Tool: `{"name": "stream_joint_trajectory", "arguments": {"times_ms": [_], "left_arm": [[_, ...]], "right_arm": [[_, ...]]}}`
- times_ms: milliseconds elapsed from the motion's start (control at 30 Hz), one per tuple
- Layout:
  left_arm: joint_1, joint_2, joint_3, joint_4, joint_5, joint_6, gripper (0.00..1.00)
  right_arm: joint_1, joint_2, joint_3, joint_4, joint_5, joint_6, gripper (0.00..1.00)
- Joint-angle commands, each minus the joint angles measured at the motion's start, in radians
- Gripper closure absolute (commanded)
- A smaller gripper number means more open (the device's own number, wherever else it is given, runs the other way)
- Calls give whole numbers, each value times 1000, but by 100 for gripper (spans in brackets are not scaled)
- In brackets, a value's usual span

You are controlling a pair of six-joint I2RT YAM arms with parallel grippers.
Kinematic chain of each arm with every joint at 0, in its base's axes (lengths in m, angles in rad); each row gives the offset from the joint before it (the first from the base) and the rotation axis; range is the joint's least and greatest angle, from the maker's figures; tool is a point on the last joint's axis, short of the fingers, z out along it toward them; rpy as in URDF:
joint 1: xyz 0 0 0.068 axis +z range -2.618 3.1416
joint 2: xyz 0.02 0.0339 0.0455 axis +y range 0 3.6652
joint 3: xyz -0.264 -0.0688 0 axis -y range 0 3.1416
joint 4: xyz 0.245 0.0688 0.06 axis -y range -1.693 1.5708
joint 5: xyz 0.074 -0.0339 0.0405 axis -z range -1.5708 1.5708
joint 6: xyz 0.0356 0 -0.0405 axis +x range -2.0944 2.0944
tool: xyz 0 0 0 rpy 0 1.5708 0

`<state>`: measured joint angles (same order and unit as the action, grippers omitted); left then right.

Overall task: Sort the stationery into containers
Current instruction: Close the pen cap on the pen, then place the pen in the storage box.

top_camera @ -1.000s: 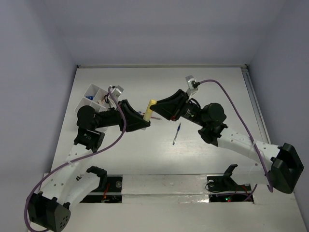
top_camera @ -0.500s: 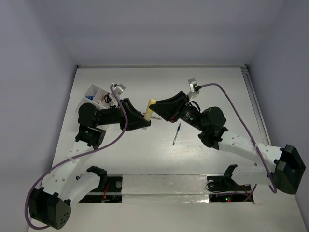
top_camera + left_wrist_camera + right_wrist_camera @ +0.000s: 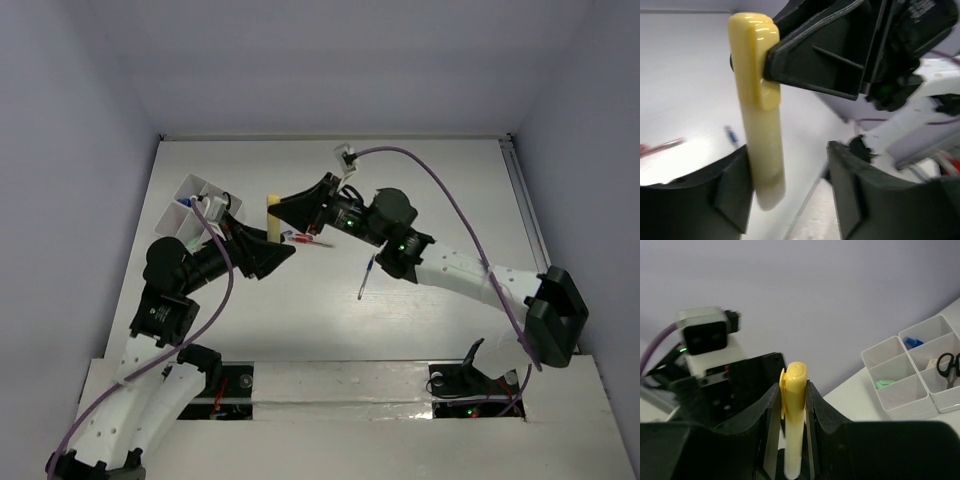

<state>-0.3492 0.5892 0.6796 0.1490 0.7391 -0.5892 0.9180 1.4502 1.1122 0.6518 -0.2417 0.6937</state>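
In the top pic, a blue pen (image 3: 367,277) is seen lying on the white table (image 3: 450,190), a bit right of the mid. Left of it, the left pincer (image 3: 285,252) is pointed to the right. In its own wrist pic its two fingers (image 3: 735,195) are spread apart, so it is open & nothing is gripped. The lower end of a yellow marker (image 3: 762,140) is seen btw those fingers, right by the one on the left of the frame, w/ a gap to the other. If that finger is touched cannot be told. A thin red pen (image 3: 305,238) is seen flat on the table just past the left pincer. Behind that, the right pincer (image 3: 794,390) is closed on the yellow marker near its cap end, & the marker is held up off the table. Farthest back, in the upper left of the top pic, a white organiser box (image 3: 185,212) is set on the table. In the right wrist pic, black scissors (image 3: 946,365), a small green thing (image 3: 885,384) & a blue thing (image 3: 913,342) are seen in three different cells of it.
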Motion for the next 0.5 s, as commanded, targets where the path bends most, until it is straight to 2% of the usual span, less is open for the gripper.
{"name": "stream_joint_trajectory", "arguments": {"times_ms": [0,33,67,233,300,467], "left_arm": [[-2,-81,102,-267,-179,162,40],[-2,-101,110,-308,-207,175,1],[-2,-142,123,-383,-274,183,1],[-2,-255,213,-489,-466,229,1],[-2,-285,250,-483,-532,244,1],[-2,-308,261,-382,-567,279,1]], "right_arm": [[-28,103,139,-35,65,-31,100],[-28,127,164,-37,62,-28,100],[-39,151,185,-35,59,-17,100],[-39,326,305,3,36,13,100],[-39,427,365,60,24,41,100],[-39,623,527,129,61,69,100]]}}
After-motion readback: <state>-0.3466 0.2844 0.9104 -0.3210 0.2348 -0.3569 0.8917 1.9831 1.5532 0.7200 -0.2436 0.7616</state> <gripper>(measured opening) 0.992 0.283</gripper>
